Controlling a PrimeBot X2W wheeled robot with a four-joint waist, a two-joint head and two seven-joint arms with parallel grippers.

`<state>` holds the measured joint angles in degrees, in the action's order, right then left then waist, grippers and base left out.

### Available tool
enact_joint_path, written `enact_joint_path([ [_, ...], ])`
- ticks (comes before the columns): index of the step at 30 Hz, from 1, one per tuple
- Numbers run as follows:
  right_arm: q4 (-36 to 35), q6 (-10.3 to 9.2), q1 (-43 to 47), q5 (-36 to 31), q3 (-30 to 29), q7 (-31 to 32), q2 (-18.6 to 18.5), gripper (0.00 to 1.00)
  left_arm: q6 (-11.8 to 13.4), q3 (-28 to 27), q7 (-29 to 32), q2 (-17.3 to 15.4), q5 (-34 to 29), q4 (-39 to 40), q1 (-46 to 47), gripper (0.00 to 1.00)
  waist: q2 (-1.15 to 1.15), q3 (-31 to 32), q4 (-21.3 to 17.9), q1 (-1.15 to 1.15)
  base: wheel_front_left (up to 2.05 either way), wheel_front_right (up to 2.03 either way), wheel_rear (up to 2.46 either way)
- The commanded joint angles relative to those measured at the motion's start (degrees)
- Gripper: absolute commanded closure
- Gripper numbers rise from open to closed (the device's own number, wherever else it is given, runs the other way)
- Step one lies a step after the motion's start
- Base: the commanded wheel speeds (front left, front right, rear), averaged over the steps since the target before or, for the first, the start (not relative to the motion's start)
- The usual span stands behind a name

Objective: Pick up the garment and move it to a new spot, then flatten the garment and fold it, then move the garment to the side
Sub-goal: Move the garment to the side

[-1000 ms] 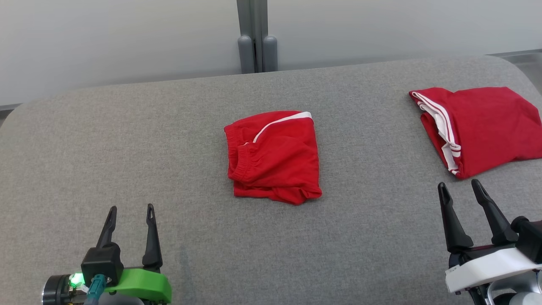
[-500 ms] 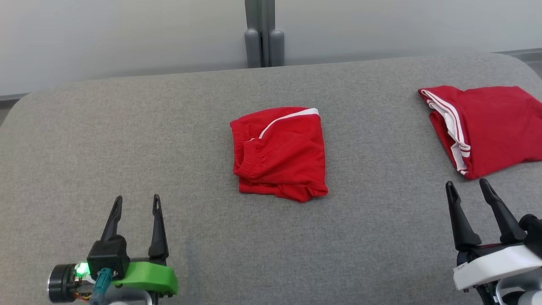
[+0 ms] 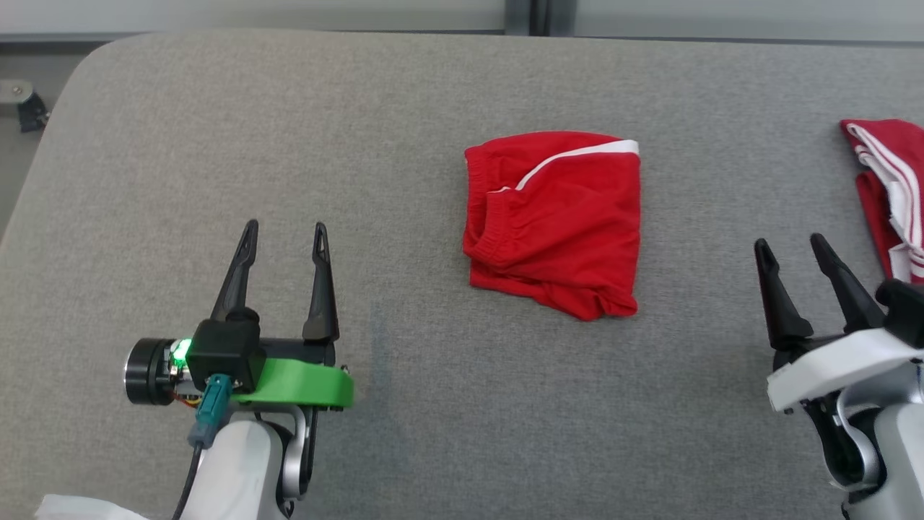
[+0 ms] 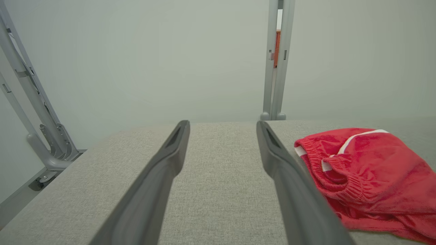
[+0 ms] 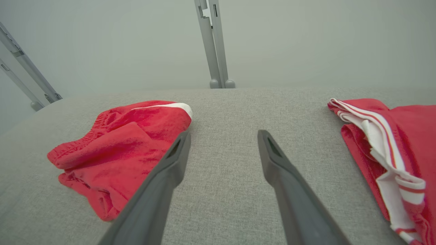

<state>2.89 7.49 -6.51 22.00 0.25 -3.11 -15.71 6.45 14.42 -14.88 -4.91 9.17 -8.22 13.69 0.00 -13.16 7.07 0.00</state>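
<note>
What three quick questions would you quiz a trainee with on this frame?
1. True or false: the left gripper is shut on the folded red fabric shorts with the white stripe.
2. Which gripper is nearer the red garment with white-striped trim at the edge? A left gripper, B right gripper.
3. How many garments lie on the grey fabric-covered table?
Key: 1 false, it is open and empty; 2 B; 3 two.

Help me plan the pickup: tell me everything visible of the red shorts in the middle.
The red shorts look like soft knit cloth, with a gathered elastic waistband toward the robot's left and a curved white stripe near the far edge. They lie folded into a rumpled square, flat on the grey padded surface. Only that touches them; the open left gripper and right gripper stand clear.
</note>
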Motion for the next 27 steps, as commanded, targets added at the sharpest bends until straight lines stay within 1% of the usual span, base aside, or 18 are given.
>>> enact_joint_path([
  [1, 1.69, -0.02, -2.62, 0.85, 1.05, -0.02, -0.28, 0.0, -0.15, -0.1, -0.3, 0.28, -0.73, 0.65, 1.86, 0.0, 0.0, -5.27, 5.04, 0.0, 0.0, 0.0, 0.0],
  [9, 13.9, -0.02, -14.15, 4.14, 9.9, 0.21, 0.46, 0.0, -0.42, 0.41, -0.28, 1.36, -1.45, 2.09, 4.4, 0.0, 0.0, -8.67, 6.82, 0.0, 0.0, 0.0, 0.0],
  [14, 19.61, -0.02, -17.0, 7.2, 14.17, 1.32, 0.85, 0.0, -0.37, 0.5, -0.29, 1.58, -1.44, 2.18, 4.54, 0.0, 0.0, -8.8, 6.81, 0.0, 0.0, 0.0, 0.0],
  [15, 20.5, -0.02, -17.33, 7.67, 15.04, 1.63, 0.58, 0.56, -0.36, 0.41, -0.29, 1.63, -1.51, 2.2, 4.39, 0.0, 0.0, -8.74, 6.68, 0.0, 0.0, 0.0, 0.0],
  [16, 21.03, -0.02, -17.28, 8.44, 15.42, 1.55, 0.64, 1.0, -0.41, 0.31, -0.29, 1.64, -1.56, 2.17, 4.27, 0.0, 0.0, -8.67, 6.56, 0.0, 0.0, 0.0, 0.0],
  [22, 20.59, -0.02, -18.0, 10.16, 17.86, -0.77, -1.0, 1.0, -1.01, -0.49, -0.29, 1.56, -2.28, 1.81, 4.06, 0.0, 0.0, -8.24, 4.21, 0.0, 0.0, 0.0, 0.0],
  [27, 18.84, -0.06, -17.78, 10.28, 18.72, -2.51, -3.27, 1.0, -1.53, -1.03, -0.29, 1.13, -3.21, 2.0, 4.58, 0.0, 0.0, -9.04, -0.47, 0.0, 0.0, 0.0, 0.0],
])
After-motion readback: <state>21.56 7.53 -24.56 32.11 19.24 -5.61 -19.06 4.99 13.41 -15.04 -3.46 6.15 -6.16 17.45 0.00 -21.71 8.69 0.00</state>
